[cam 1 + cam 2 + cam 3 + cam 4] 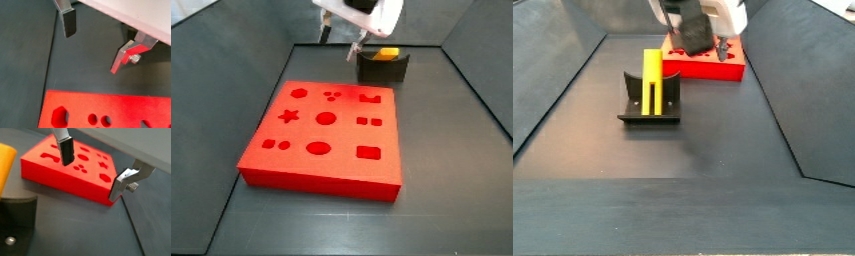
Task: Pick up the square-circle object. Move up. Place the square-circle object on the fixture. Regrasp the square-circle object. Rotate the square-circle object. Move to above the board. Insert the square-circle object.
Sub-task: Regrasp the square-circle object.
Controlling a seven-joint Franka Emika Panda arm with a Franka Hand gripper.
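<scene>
A slim yellow-orange square-circle object (652, 78) stands upright in the dark notched fixture (651, 108), near the large flat red board (325, 133). The silver-fingered gripper (93, 170) hovers nearby, jaws spread and empty. Regrasping seems next: the gripper should descend and pinch the object.

The gripper (93, 170) had two thin, flat silver fingers. In both wrist views one finger (69, 20) had a long dark pad on its tip, shaped like a small black bar. The other finger (127, 56) was shiny bent metal with a small round silver screw at its side, near a dark joint. In a wrist view, the body above the fingers was smooth and white with a slanted edge. In both side views the gripper (358, 45) had a chunky white shell (372, 14) with rounded corners and a black part (691, 30) under it, at about twelve o'clock in the view.
</scene>
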